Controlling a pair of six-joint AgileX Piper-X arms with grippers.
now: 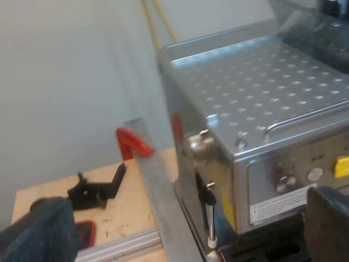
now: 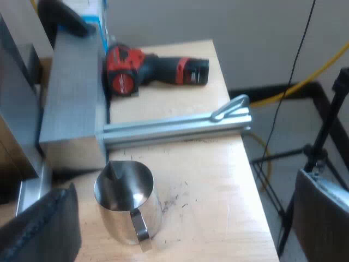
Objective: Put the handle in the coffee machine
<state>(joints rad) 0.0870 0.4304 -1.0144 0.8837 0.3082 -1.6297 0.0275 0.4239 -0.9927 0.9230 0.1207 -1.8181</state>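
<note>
The espresso machine stands close under my left gripper, its dotted steel top plate facing up and its front knobs and thin steam wand showing below. My left gripper is open, its fingers wide apart with nothing between them. My right gripper hangs open over a wooden table, above a steel milk jug that stands upright. Its fingers hold nothing.
Beside the machine are an aluminium post, a red clamp and a black clamp. In the right wrist view, a red and black power drill, an aluminium rail and a grey metal block lie near the table's edge.
</note>
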